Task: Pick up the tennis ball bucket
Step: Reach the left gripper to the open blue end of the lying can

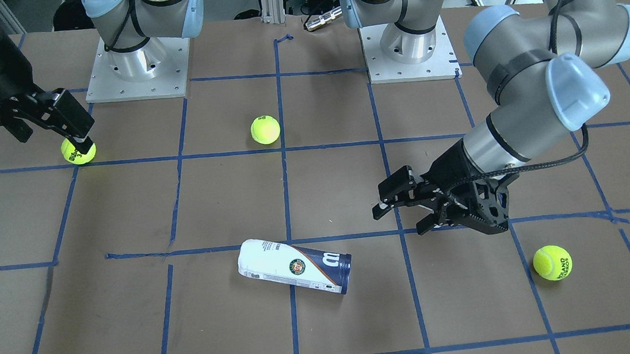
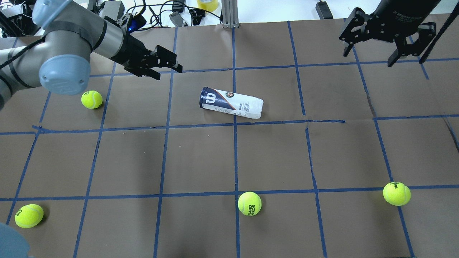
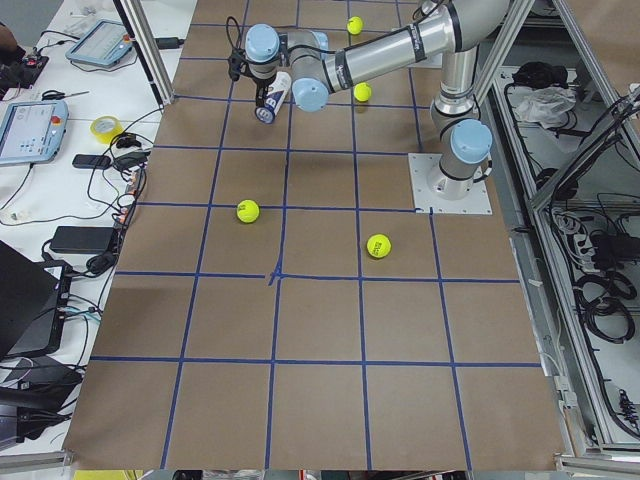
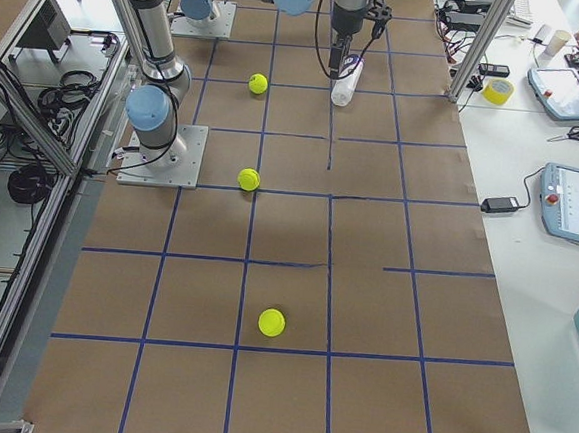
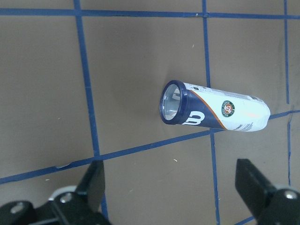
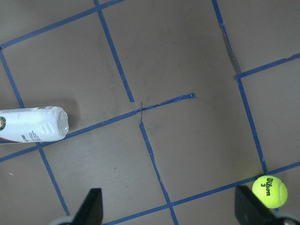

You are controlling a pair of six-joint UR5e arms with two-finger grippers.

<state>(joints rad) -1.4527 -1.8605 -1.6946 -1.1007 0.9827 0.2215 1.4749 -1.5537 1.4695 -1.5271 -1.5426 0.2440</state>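
Approach, I judged: my left fingers [image 1: 393, 191] hung wide, tennis ball bucket [image 1: 295, 267] lying ahead of their tips, untouched; next they needed to straddle its middle and close.

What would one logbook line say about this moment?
tennis ball bucket: lying on side, untouched | left jaws: open, near navy end | right jaws: open, farther away | lift: not started
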